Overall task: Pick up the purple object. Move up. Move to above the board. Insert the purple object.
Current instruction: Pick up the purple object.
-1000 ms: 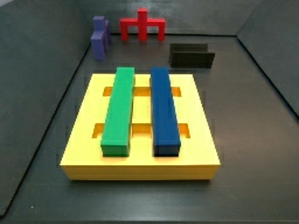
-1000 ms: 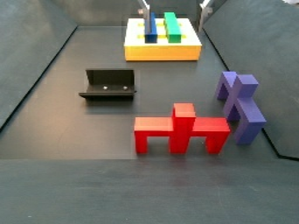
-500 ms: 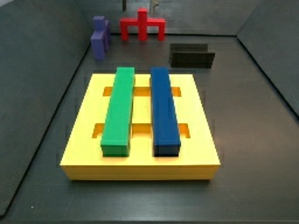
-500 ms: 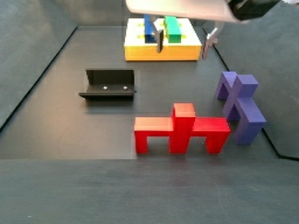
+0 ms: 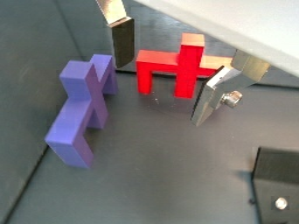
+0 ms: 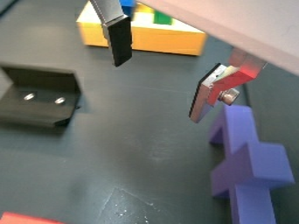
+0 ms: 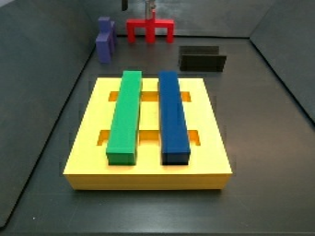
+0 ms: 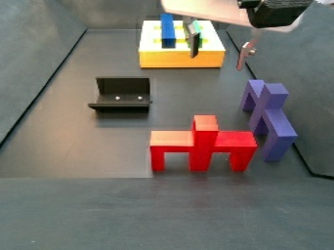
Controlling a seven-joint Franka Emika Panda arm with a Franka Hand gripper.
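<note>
The matte purple-blue blocky piece (image 8: pixel 268 117) lies on the dark floor at the right of a side view, a wide crossbar with short stubby arms and a stem, its faces dull and sharp-edged. In the wrist views it shows plainly (image 5: pixel 83 107) (image 6: pixel 247 162) as a stepped, cross-like shape with lighter upper faces and darker sides. Just beside it is the red blocky piece of similar shape (image 8: pixel 202 145), standing upright near the middle of that side view.

The two-finger gripper (image 8: pixel 220 46) hangs in the air in the upper part of that frame, above and behind the purple piece, not touching it. Its jaws are spread wide with nothing between them; the flat silver fingers (image 5: pixel 121 32) show apart in both wrist views.

The large flat yellow slab with slots (image 7: pixel 87 138) fills the middle of a side view, bearing a long green bar (image 7: pixel 124 115) and a long blue bar (image 7: pixel 172 114) side by side. The dark L-shaped fixture (image 8: pixel 121 95) stands at middle left, well apart from the purple piece.
</note>
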